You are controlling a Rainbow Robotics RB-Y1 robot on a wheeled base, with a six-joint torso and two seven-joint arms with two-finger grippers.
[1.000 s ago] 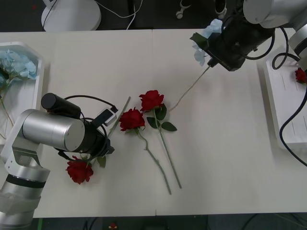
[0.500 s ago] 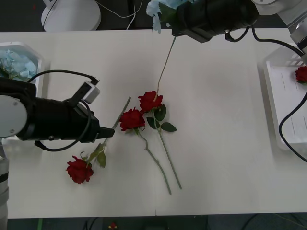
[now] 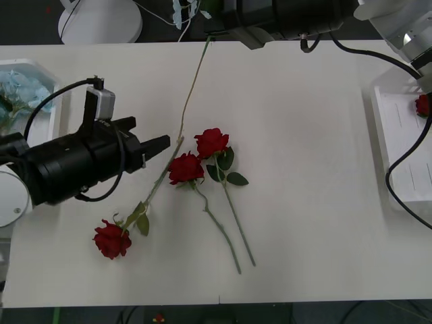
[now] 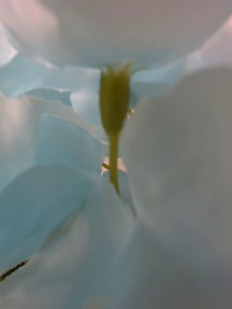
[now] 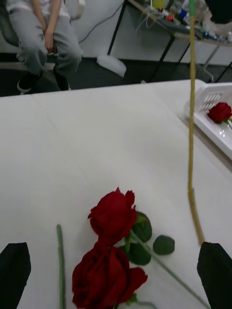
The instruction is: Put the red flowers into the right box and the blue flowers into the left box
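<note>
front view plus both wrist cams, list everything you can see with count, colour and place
red flowers: three deep red on the table, two mid-table, one nearer the front left; a fourth in the right box
blue flowers: pale blue, some in the left box; one lifted at the table's far edge, stem hanging down
right box: one, white, right edge
left box: one, white, left edge
table: one, white
left gripper: black, open, beside the roses
right gripper: holding the lifted blue flower
</note>
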